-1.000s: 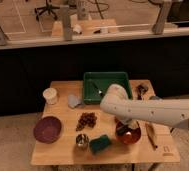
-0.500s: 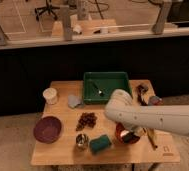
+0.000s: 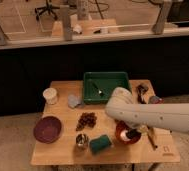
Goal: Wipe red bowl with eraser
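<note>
A single camera looked at the worktop (image 3: 58, 152) from high above and from beyond its near edge. It was tilted steeply down and faced the far edge, so all four corners sat inside the frame at a middling range. The far edge lay about mid-height. Behind it, a dark low wall (image 3: 28, 70) and a pale ledge (image 3: 38, 41) filled the upper part. The arm (image 3: 158, 117) spanned the picture from its right side, above the worktop's right edge. The tool (image 3: 132, 134) sat low in the frame at the red bowl (image 3: 121, 136), toward the near right corner.
</note>
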You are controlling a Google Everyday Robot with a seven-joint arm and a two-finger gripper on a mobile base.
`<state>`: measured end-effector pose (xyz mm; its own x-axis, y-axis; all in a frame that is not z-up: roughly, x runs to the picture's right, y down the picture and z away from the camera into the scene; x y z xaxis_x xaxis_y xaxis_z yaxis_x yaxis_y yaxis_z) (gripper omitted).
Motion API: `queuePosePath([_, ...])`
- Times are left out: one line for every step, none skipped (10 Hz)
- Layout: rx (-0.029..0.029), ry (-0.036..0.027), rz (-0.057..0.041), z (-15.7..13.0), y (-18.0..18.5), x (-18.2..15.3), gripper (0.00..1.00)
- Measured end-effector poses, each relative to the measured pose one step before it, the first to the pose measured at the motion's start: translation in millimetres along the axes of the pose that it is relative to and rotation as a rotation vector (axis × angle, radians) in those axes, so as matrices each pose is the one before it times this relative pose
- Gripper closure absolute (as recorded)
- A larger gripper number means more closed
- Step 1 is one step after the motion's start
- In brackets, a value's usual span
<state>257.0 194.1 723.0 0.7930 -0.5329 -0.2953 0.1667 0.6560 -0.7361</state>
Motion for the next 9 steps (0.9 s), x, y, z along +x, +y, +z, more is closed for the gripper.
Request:
queuePosePath([-0.00052,-0.00064,0.00488,1.58,-8.85,3.2,0.85])
queuePosePath([0.00017,-0.00162,0.00331,1.36,-7.72,1.48,0.85])
queuePosePath([-0.00049,-0.00263,0.00399,2.59,-9.64,1.06,0.85])
queuePosePath([0.00114,-0.00269,-0.00015,1.35,-6.8,-0.82,0.85])
queuePosePath([0.00264,-0.00466,0.00034,0.44,-4.96,-1.82,0.85])
queuePosePath([0.00281,-0.0052,-0.00208,0.57,-3.34,-2.14,0.85])
queuePosePath([0.00234,-0.00501,-0.00384,0.15,-1.2,-2.89,0.85])
queuePosePath([0.00497,-0.00832,-0.01159,-2.34,-2.57,-7.78,0.85])
queuePosePath([0.00474,-0.00664,-0.01328,-2.89,-2.26,-8.49,0.85])
